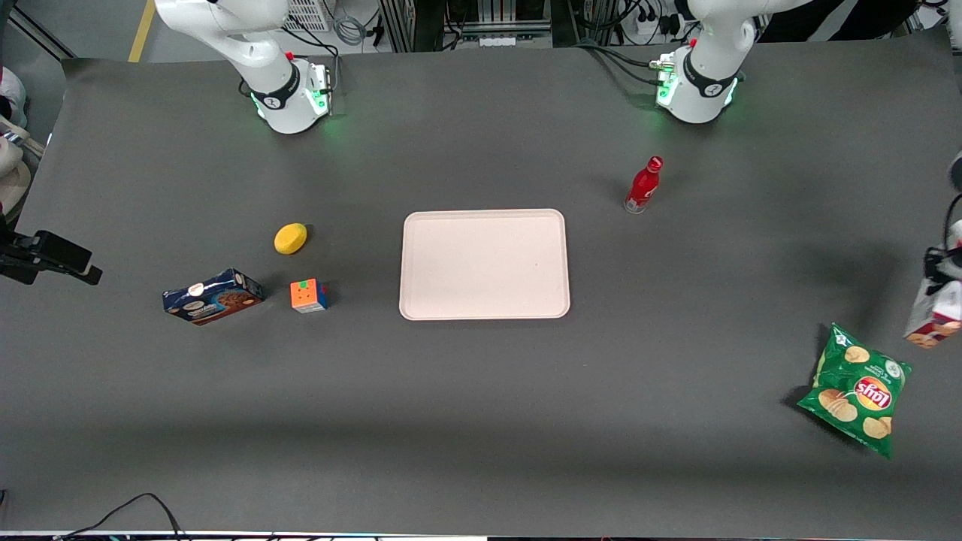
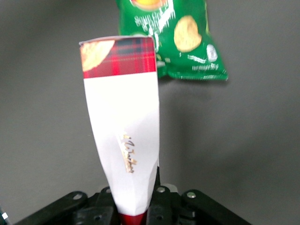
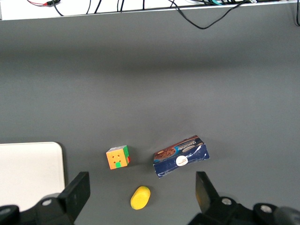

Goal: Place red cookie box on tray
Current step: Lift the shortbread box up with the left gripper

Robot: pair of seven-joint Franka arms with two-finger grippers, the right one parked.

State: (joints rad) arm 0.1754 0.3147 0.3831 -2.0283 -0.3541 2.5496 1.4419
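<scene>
Holding red cookie box (image 2: pixel 123 136) by its lower end, gripper (image 2: pixel 133 206) closed on it, box lifted off table (image 1: pixel 481 421), pinched and slightly crushed near fingers. In front view, box (image 1: pixel 934 315) hangs at right edge of frame, above green chip bag (image 1: pixel 857 389). Tray (image 1: pixel 485 264) sits bare at frame centre, well apart from box. Red bottle (image 1: pixel 644 185) stands upper right of tray. Blue cookie box (image 1: pixel 213 297), puzzle cube (image 1: pixel 309 295), lemon (image 1: pixel 290 239) lie left of tray.
</scene>
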